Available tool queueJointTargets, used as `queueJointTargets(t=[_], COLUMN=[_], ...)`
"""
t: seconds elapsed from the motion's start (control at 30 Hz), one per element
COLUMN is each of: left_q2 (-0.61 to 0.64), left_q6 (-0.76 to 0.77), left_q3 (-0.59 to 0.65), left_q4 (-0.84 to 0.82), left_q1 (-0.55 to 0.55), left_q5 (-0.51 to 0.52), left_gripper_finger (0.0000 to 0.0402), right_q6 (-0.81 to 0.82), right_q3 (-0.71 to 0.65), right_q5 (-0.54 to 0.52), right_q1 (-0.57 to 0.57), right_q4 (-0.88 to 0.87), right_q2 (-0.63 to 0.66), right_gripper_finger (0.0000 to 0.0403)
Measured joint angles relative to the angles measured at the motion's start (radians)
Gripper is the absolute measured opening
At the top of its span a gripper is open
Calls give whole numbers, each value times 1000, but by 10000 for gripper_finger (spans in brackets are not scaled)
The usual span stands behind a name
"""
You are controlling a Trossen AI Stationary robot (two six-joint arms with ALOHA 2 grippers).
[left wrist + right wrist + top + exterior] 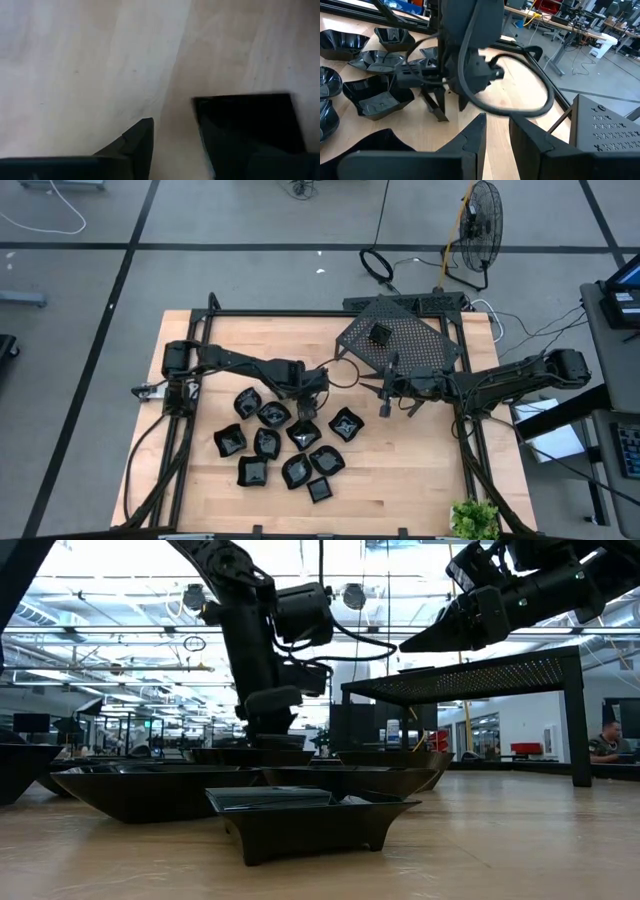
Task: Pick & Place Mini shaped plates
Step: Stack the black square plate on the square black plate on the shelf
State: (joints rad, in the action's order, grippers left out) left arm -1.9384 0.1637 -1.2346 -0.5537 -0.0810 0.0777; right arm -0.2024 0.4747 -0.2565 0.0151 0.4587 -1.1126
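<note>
The mini shaped plates (283, 445), small glossy black dishes with raised rims and varied square and wavy outlines, lie clustered on the wooden table (420, 470), left of and nearer than the perforated rack (400, 340). One more small dark piece (379, 334) sits on top of the rack. The left gripper (306, 408) points down at the cluster's far edge, fingers apart, gripping nothing. The right gripper (385, 395) reaches out level just in front of the rack, fingers slightly parted and empty.

Bright ceiling lamps are backlighting the low view, leaving the plates (300, 820) as dark silhouettes. The left wrist view is blurring heavily; the table (75, 65) is looking washed out.
</note>
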Motion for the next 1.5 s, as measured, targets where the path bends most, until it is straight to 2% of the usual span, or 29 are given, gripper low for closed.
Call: queueJointTargets(t=[0.13, 0.3, 0.5, 0.73, 0.87, 1.5], left_q2=[-15, -11, 35, 76, 70, 14], left_q6=[-1, -7, 8, 40, 50, 22], left_q3=[-3, -2, 1, 0, 1, 21], left_q4=[5, 5, -7, -12, -49, 6], left_q1=[-4, -3, -10, -9, -10, -24], left_q5=[-43, -47, 20, 50, 28, -52], left_gripper_finger=[151, 121, 98, 112, 115, 110], right_q6=[0, 0, 0, 0, 0, 0], right_q3=[0, 0, 0, 0, 0, 0], right_q5=[0, -1, -1, -2, -2, -1], right_q1=[0, 0, 0, 0, 0, 0], right_q4=[0, 0, 0, 0, 0, 0], right_q2=[0, 0, 0, 0, 0, 0], right_gripper_finger=[73, 73, 73, 73, 73, 73])
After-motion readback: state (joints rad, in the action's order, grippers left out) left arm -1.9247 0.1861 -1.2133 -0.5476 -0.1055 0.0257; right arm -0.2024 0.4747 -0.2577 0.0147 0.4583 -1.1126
